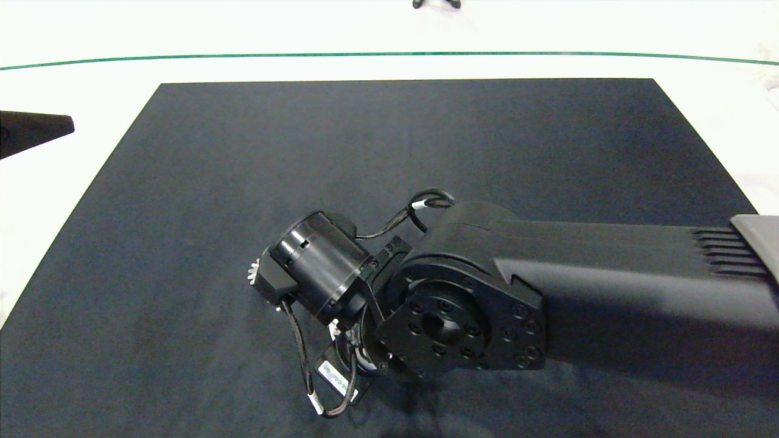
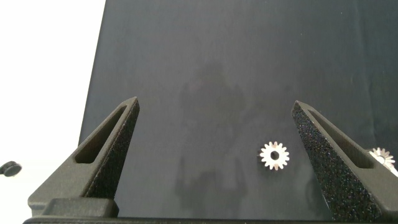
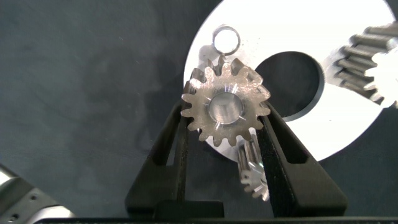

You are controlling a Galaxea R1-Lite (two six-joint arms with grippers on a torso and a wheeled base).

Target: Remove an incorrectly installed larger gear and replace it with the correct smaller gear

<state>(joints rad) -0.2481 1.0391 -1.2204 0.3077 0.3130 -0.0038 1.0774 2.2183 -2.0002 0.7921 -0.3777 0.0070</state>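
Black mat on the worktop (image 1: 201,182): left pincer (image 2: 214,124) idles at the edge, fingers apart. Right pincer (image 3: 225,140) is clamped on the smaller gear (image 3: 225,106), hovering over the white disc (image 3: 348,118). Looks like the install step; next it needs lining up with the post (image 3: 225,39).

I see a white bench (image 1: 91,182) under even, bright light, with a large black mat (image 1: 395,152) covering most of it. A thin green line (image 1: 243,56) curves across the white surface beyond the mat's far edge.
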